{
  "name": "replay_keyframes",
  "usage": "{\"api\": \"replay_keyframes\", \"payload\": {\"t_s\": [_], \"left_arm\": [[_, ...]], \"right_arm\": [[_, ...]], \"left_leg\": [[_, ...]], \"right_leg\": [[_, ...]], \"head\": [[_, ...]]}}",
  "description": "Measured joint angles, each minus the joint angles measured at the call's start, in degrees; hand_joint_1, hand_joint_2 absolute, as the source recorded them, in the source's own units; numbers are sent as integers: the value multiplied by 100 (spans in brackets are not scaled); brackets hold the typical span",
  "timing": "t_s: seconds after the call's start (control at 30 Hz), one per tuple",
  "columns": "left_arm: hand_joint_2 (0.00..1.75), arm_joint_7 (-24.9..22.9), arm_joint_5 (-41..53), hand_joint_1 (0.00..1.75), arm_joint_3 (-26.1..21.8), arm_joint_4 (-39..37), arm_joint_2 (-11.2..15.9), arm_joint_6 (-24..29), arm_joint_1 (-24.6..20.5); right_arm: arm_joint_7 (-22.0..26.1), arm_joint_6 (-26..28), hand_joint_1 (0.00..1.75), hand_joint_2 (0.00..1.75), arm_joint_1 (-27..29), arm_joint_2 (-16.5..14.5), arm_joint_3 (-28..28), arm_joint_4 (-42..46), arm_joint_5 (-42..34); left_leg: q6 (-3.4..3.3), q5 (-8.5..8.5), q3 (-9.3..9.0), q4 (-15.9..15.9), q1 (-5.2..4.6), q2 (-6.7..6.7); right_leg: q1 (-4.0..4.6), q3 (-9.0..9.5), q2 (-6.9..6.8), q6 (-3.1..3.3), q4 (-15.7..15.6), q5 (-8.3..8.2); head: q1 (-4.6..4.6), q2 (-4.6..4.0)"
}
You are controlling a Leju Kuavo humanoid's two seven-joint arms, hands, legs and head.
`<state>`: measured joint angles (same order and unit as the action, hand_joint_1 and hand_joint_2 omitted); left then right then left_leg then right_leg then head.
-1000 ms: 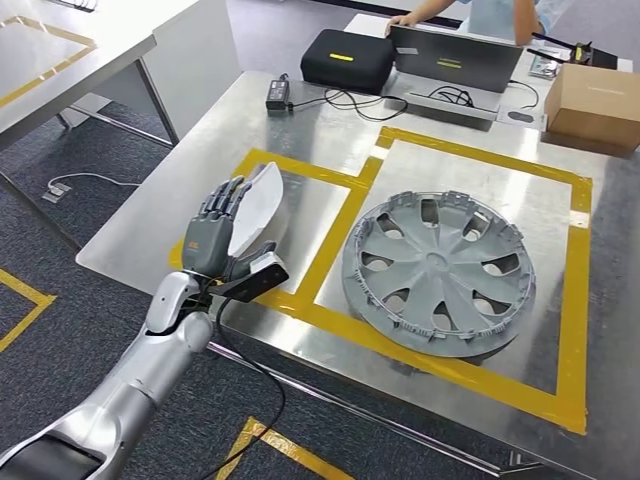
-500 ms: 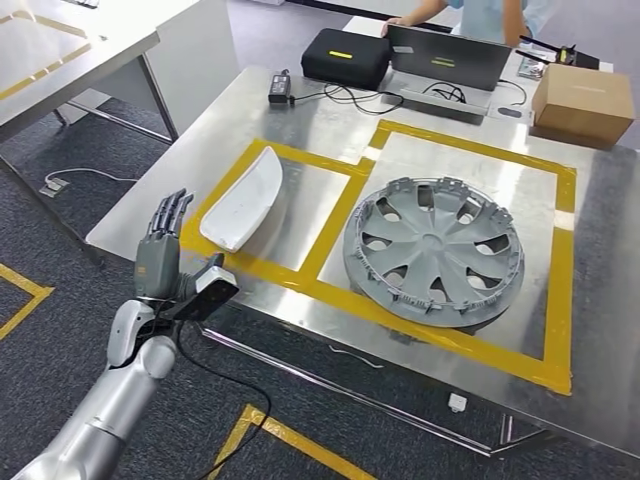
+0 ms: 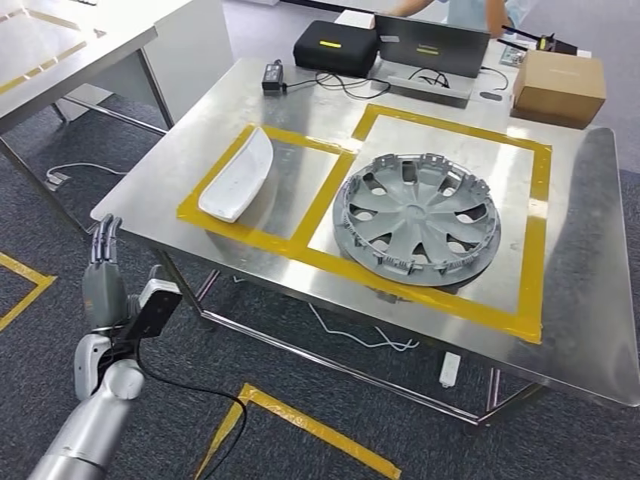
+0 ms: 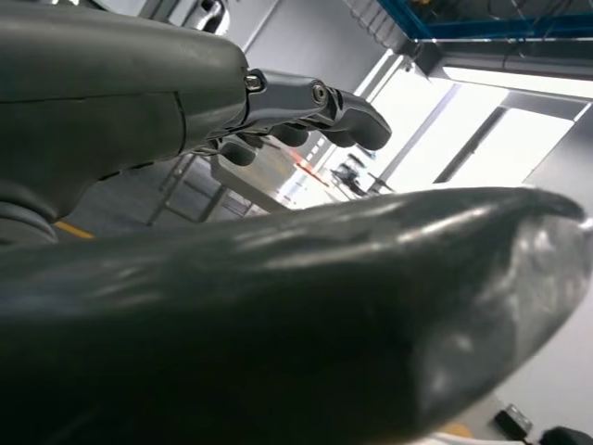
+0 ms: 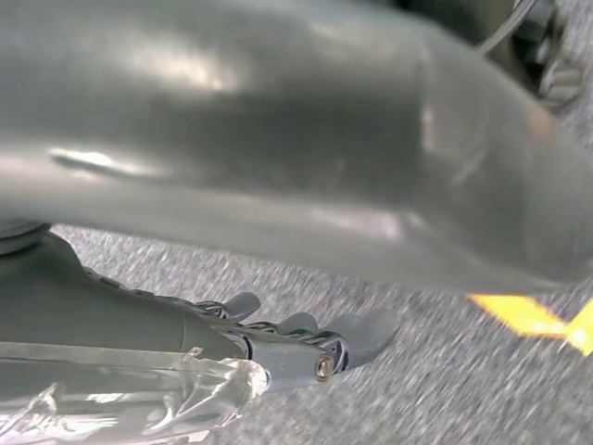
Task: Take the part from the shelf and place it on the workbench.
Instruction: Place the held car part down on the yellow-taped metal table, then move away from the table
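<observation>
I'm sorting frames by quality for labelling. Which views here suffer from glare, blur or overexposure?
Head view: sharp overall, with bright reflections on the metal workbench around the white part and hubcap. Left wrist view: the windows are blown out white, and the near thumb of the left hand is a soft, dark mass. Right wrist view: the floor is streaked with motion blur and the right hand is soft.

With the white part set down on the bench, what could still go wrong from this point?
The white part lies with its near end on the yellow tape, close to the workbench edge; a bump might push it off. The left hand hangs just below that edge, so lifting it could catch the rim. A cable loops under the arm and may snag.
</observation>
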<state>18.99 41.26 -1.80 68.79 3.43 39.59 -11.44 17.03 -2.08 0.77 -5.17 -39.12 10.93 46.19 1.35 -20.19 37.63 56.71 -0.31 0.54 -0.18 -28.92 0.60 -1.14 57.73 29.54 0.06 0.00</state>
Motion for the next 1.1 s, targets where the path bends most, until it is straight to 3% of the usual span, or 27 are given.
{"api": "replay_keyframes", "payload": {"t_s": [0.07, 0.13, 0.17, 0.2, 0.23, 0.3, 0.37, 0.4, 0.47, 0.5, 0.53, 0.57, 0.63, 0.67, 0.7, 0.73, 0.77, 0.83, 0.87, 0.9, 0.93, 1.0, 1.03, 1.1], "left_arm": [[0, 79, -4, 0, -299, 5, 6, 26, 130], [0, 143, 11, 0, -598, -10, 7, 31, 219], [0, 182, 28, 0, -741, -27, 3, 32, 257], [0, 225, 43, 0, -883, -51, -4, 32, 296], [0, 266, 49, 0, -1022, -77, -13, 32, 334], [0, 335, 21, 0, -1270, -125, -31, 32, 382], [0, 368, -16, 0, -1459, -159, -56, 33, 391], [0, 373, -34, 0, -1536, -179, -70, 34, 398], [0, 374, -68, 0, -1683, -241, -100, 34, 443], [0, 373, -80, 0, -1745, -275, -112, 35, 467], [0, 373, -89, 0, -1802, -310, -123, 35, 486], [0, 370, -96, 0, -1848, -341, -134, 36, 499], [0, 359, -103, 0, -1942, -420, -150, 37, 528], [0, 352, -106, 0, -1987, -465, -156, 37, 550], [0, 347, -110, 0, -2030, -513, -163, 37, 574], [0, 345, -115, 0, -2066, -559, -171, 37, 594], [0, 340, -129, 0, -2099, -607, -180, 37, 610], [0, 309, -183, 0, -2157, -716, -193, 34, 629], [0, 286, -228, 0, -2180, -777, -196, 26, 635], [0, 262, -300, 0, -2206, -855, -199, -4, 638], [0, 241, -372, 0, -2233, -947, -202, -37, 642], [0, 199, -451, 0, -2308, -1197, -199, -77, 668], [0, 187, -435, 0, -2345, -1338, -194, -69, 690], [0, 195, -380, 0, -2413, -1615, -190, -50, 721]], "right_arm": [[-23, 9, 0, 0, 4, -5, -16, 1, 31], [-36, 11, 0, 0, 7, -8, -25, 2, 56], [-42, 11, 0, 0, 12, -9, -27, 2, 67], [-46, 11, 0, 0, 17, -10, -30, 2, 75], [-50, 11, 0, 0, 19, -10, -32, 2, 84], [-51, 12, 0, 0, 16, -11, -37, 3, 96], [-53, 16, 0, 0, 8, -13, -51, 14, 104], [-55, 19, 0, 0, 2, -13, -60, 20, 109], [-62, 22, 0, 0, 9, -14, -73, 25, 120], [-65, 23, 0, 0, 20, -14, -78, 25, 124], [-72, 23, 0, 0, 33, -14, -84, 24, 129], [-79, 23, 0, 0, 42, -14, -92, 23, 139], [-96, 23, 0, 0, 36, -15, -108, 23, 163], [-101, 23, 0, 0, 30, -16, -113, 23, 175], [-105, 22, 0, 0, 25, -17, -116, 24, 183], [-109, 22, 0, 0, 23, -19, -118, 25, 190], [-113, 22, 0, 0, 23, -19, -120, 27, 194], [-119, 22, 0, 0, 10, -17, -125, 41, 207], [-119, 22, 0, 0, 0, -17, -128, 50, 215], [-119, 22, 0, 0, -8, -17, -133, 56, 225], [-120, 21, 0, 0, -14, -19, -141, 60, 234], [-120, 14, 0, 0, -17, -28, -162, 59, 252], [-121, 10, 0, 0, -21, -33, -171, 60, 262], [-120, -1, 0, 0, -28, -39, -178, 63, 283]], "left_leg": [[68, -426, 139, 338, 20, -13], [112, -995, 351, 1060, 33, -18], [126, -1132, 414, 1393, 38, -18], [134, -1139, 404, 1588, 43, -19], [137, -1041, 301, 1596, 52, -19], [141, -789, -207, 1048, 79, -19], [115, -777, -789, 253, 93, -33], [83, -817, -945, 6, 86, -42], [-22, -806, -964, -137, 55, -47], [-74, -759, -923, -141, 48, -36], [-128, -703, -871, -144, 47, -27], [-171, -639, -803, -148, 50, -21], [-217, -508, -643, -144, 32, -21], [-223, -442, -558, -141, 19, -20], [-226, -379, -475, -138, 5, -18], [-225, -316, -394, -135, -6, -17], [-220, -255, -320, -133, -14, -22], [-189, -140, -206, -126, -23, -46], [-167, -85, -173, -124, -27, -58], [-143, -32, -155, -126, -28, -68], [-115, 21, -144, -134, -28, -76], [-54, 83, -113, -152, -20, -106], [-17, -17, -71, -98, -15, -115], [59, -527, 92, 331, 10, -117]], "right_leg": [[-15, -99, -12, 104, -11, -130], [-15, -244, -10, 134, -3, -270], [-15, -337, -9, 132, 1, -340], [-15, -425, -9, 123, 4, -405], [-16, -508, -9, 109, 5, -466], [-17, -637, -7, 62, 11, -574], [-2, -723, -6, -2, 26, -670], [4, -748, -8, -33, 25, -723], [-11, -785, -12, -94, 0, -827], [-25, -812, -14, -120, 10, -805], [-36, -867, -16, -144, 105, -673], [-39, -954, -17, -162, 325, -441], [-34, -1177, -19, -177, 1074, 142], [-29, -1246, -19, -174, 1442, 319], [-23, -1245, -19, -163, 1673, 364], [-10, -1139, -19, -143, 1702, 281], [7, -922, -17, -114, 1518, 126], [50, -246, 33, -39, 689, -56], [64, 57, 63, -19, 271, -33], [77, 241, 88, -7, -25, 25], [87, 316, 96, 2, -180, 74], [81, 224, 47, 54, -214, -1], [70, 175, 20, 99, -218, -61], [46, 54, -45, 160, -226, -206]], "head": [[-20, 0], [-40, 0], [-39, 0], [-40, 0], [-40, 0], [-41, 0], [-38, 0], [-39, 0], [-35, 0], [-38, 0], [-29, 0], [-24, 0], [-8, 0], [-8, 0], [-10, 0], [-10, 0], [-10, 0], [-10, 0], [-16, 0], [-14, 0], [-8, 0], [5, 0], [-7, 0], [-48, 0]]}}
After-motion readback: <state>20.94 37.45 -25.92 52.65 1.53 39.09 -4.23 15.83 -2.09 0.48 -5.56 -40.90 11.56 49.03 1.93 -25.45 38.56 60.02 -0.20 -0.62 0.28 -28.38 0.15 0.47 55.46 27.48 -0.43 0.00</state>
